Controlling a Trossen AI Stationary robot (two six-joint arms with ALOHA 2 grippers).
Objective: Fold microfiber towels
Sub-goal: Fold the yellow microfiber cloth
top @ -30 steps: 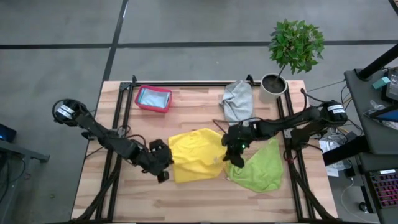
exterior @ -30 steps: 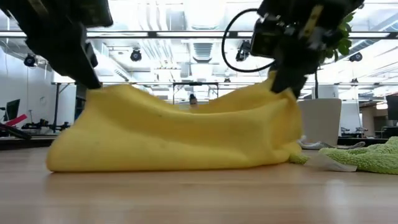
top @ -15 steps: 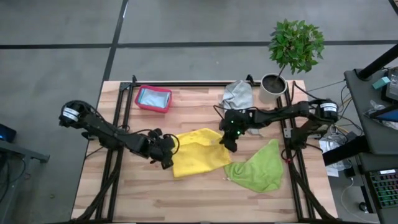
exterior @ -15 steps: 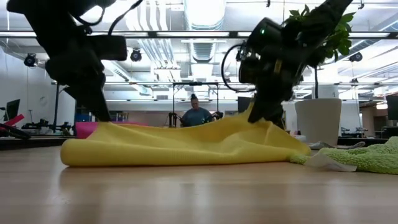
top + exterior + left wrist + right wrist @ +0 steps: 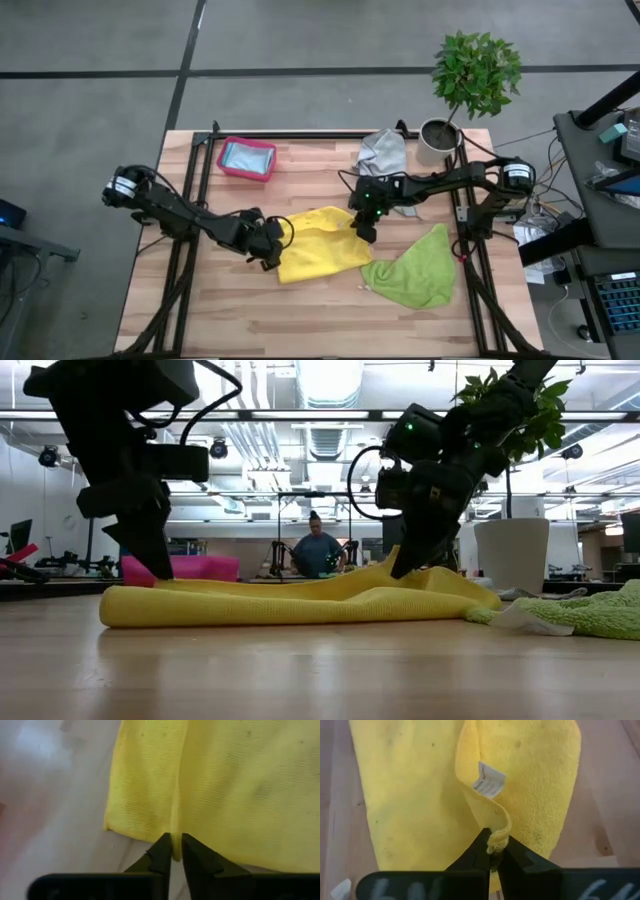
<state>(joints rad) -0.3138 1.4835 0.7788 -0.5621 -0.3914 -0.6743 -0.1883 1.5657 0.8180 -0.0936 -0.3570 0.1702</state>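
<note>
Yellow towel [image 5: 318, 243] lies folded mid-table, long axis running left to right between the grippers: left gripper [image 5: 270, 250] nips its left edge with fingers barely parted, right gripper [image 5: 362, 228] stays clenched on the far-right corner, the left one nearer.

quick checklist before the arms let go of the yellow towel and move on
1. Left gripper pinching the yellow towel edge: ok, fingers nearly closed on the fold.
2. Right gripper gripping its corner: ok, shut on a bunched tip.
3. Towel lying flat after the fold: not ok, the right side rides up in the low view.
4. Edges lined up: cannot tell.
5. Lime green towel clear of the yellow one: cannot tell, they look to touch.
6. Grey towel and pink bin out of the way: ok.
</note>
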